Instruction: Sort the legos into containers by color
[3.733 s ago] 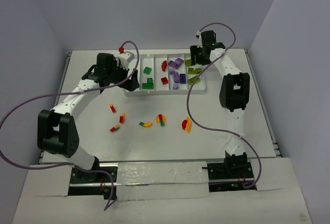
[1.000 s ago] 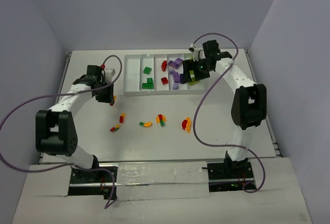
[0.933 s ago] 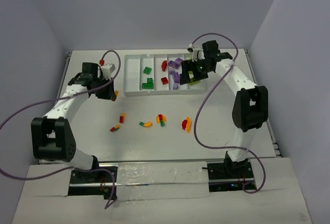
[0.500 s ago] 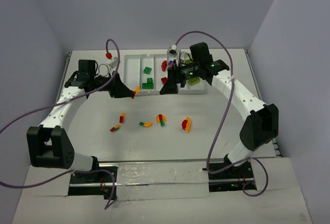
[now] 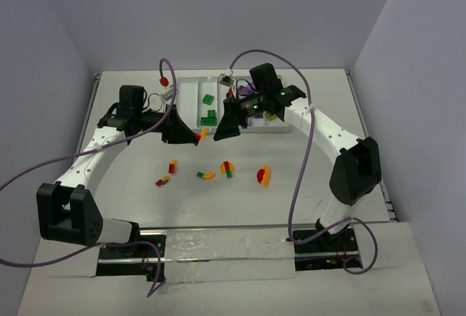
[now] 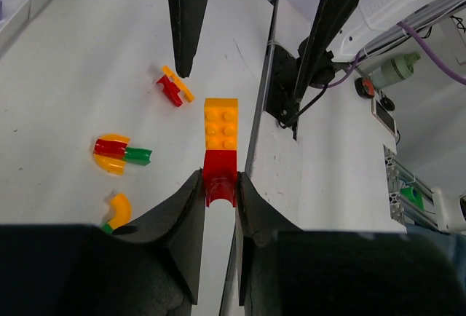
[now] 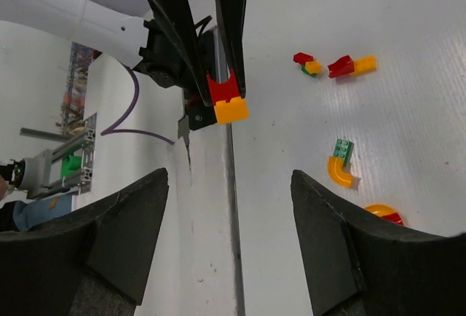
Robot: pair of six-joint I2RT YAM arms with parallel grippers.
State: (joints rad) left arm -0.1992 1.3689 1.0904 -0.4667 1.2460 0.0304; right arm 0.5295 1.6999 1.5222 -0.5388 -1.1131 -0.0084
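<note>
A robotics lab: white table [image 5: 313, 192] enclosed by plain grey walls [image 5: 233, 17].

top: overhead, wide | wrists: close, facing each other | shared: red-orange lego [image 6: 220, 130]

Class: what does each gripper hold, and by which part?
The left gripper pinches the red-orange lego by its red end; the right gripper is open, empty.

Tray [image 5: 187, 95] half behind right arm [image 5: 321, 124]
</note>
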